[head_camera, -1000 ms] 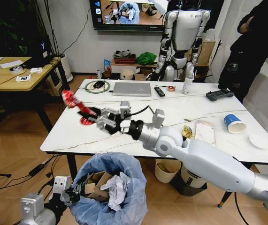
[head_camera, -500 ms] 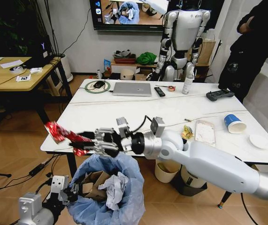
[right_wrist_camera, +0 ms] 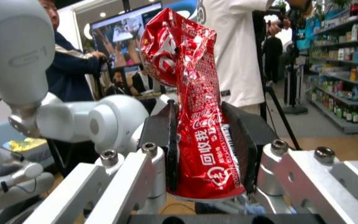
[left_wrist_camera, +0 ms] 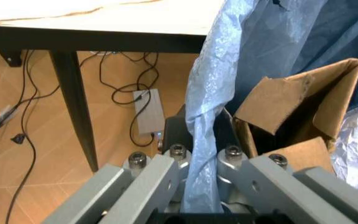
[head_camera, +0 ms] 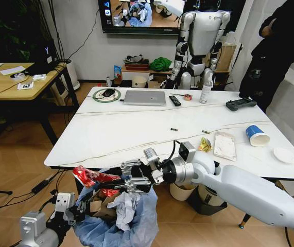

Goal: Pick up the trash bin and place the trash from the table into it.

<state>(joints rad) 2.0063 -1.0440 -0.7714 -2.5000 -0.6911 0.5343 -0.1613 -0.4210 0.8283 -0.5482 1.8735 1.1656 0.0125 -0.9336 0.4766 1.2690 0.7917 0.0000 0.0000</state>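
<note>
Head view first: our right gripper hung over the trash bin (held just off the table), clamped on a crushed red can that jutted past the rim. In the left wrist view, our left gripper pinched the bin's blue bag. In the right wrist view the pads squeezed the can upright. We judged a release here might drop it outside, since much of it overhung the edge.
</note>
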